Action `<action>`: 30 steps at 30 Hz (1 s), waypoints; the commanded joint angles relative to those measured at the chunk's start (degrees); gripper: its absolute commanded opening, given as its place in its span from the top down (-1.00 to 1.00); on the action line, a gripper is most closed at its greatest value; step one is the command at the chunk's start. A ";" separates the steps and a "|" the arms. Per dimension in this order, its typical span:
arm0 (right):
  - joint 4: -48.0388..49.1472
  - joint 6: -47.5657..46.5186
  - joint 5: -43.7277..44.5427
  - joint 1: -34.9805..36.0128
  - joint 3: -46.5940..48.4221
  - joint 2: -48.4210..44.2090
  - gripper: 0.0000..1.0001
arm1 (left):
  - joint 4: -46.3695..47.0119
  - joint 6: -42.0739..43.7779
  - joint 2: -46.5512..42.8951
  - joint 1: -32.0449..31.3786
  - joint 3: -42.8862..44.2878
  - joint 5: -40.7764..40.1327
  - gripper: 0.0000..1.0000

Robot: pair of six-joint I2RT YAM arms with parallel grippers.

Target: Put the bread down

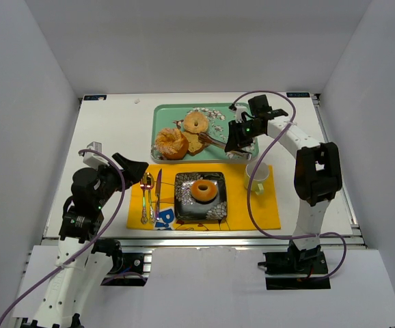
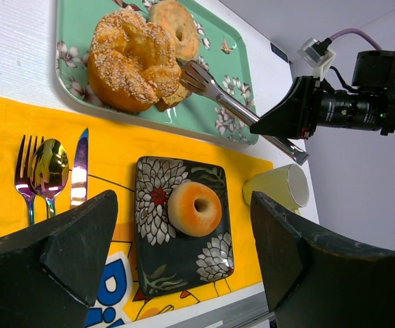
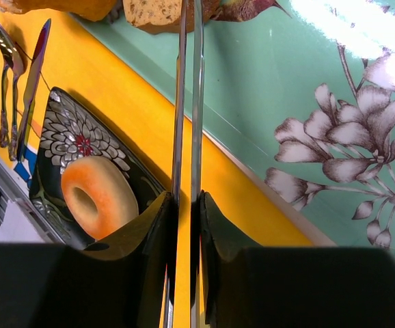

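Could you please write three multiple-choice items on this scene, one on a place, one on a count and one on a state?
1. Where does the small orange-brown ring lie? A on the green tray; B on the black flowered plate; C in the cup.
2. How many pieces of cutlery lie left of that plate? A two; B five; C three.
3. What is the right claw doing? A shut on the metal tongs; B open and empty; C shut on the large bun.
Answers: 1 B, the ring sits in the plate's middle. 2 C, a fork, a spoon and a knife lie there. 3 A, its fingers pinch the tongs' two arms together.
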 commanded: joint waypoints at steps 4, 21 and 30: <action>-0.39 1.17 -3.93 -2.37 -1.03 -7.12 0.66 | -0.03 -0.07 -0.84 0.21 2.09 -0.72 -0.75; -3.64 -0.94 -5.25 -6.33 -5.16 -18.63 0.72 | 1.20 -0.07 -0.66 0.29 1.48 -0.10 -0.75; -8.38 -6.55 -11.22 -6.33 -11.03 -28.91 0.74 | 1.82 -0.07 -0.49 0.21 1.48 -0.01 -0.75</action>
